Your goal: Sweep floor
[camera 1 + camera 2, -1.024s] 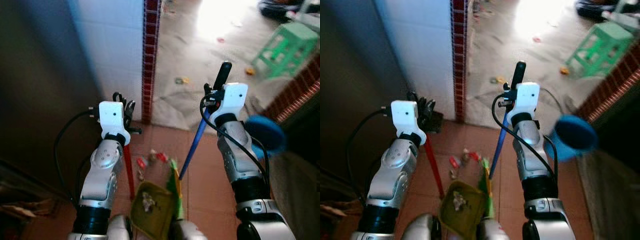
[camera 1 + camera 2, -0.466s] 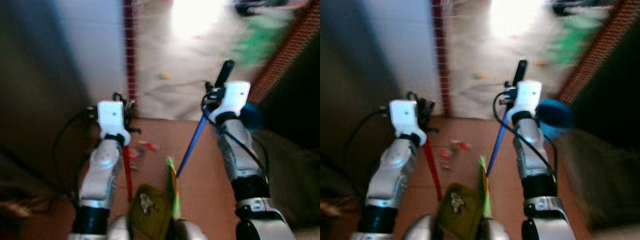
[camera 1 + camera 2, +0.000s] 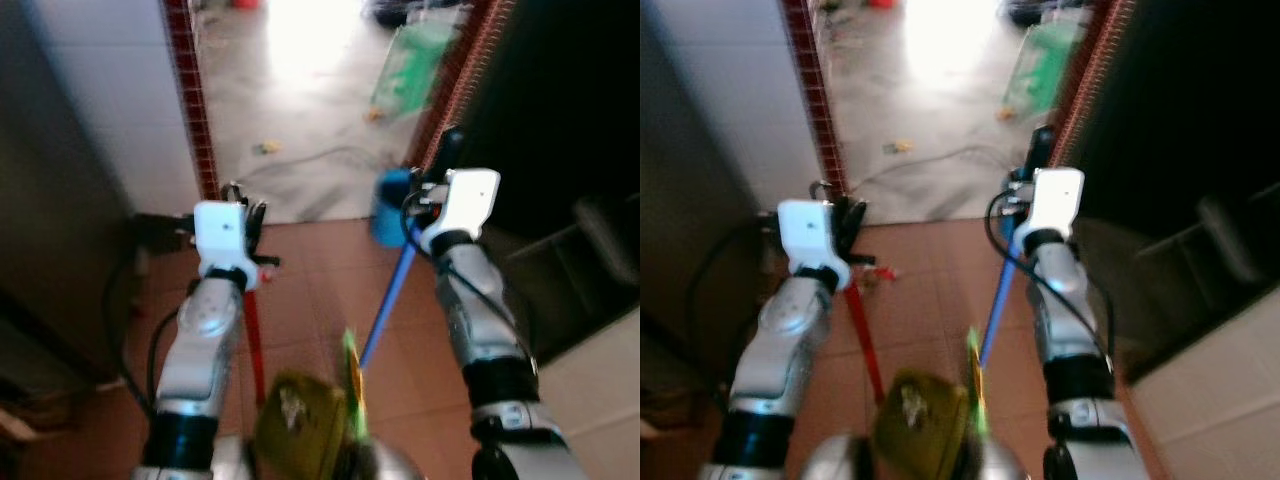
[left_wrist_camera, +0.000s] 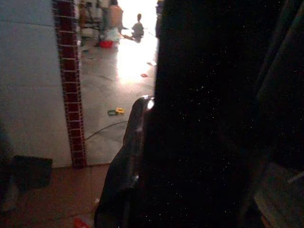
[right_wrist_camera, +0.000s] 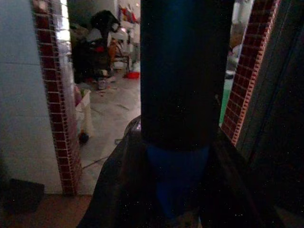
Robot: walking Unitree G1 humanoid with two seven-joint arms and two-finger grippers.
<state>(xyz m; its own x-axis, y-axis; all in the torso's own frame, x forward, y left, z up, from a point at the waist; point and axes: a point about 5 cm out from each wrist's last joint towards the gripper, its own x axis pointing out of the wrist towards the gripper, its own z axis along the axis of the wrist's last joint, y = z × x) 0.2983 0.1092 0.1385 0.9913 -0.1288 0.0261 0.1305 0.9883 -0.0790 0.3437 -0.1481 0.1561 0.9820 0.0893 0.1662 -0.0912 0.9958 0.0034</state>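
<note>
The floor (image 3: 320, 290) changes from terracotta tile under the robot to pale concrete past the doorway, and litter can be made out on both: a red scrap (image 3: 883, 271) on the tile just beside the left arm, and a yellow-green scrap (image 3: 265, 148) further out on the concrete. The step in hand is judged to be a carry toward that litter, and it would be done well if both tools are kept low and steady through the narrow opening between the red brick jamb (image 3: 192, 100) and the dark wall on the right, so that what already lies in the pan is not tipped out.

The blue broom handle (image 3: 390, 300) is clamped in the right gripper (image 3: 432, 190) near its black top, and runs down and inward to the tile. The red dustpan handle (image 3: 252, 335) is gripped from the side by the left gripper (image 3: 243, 205), its fingers closed on it, with the yellow-green dustpan (image 3: 300, 425) hanging low at the near edge of the tile, between the 2 arms. A blue bucket (image 3: 392, 205) stands at the threshold, close beside the right gripper.
</note>
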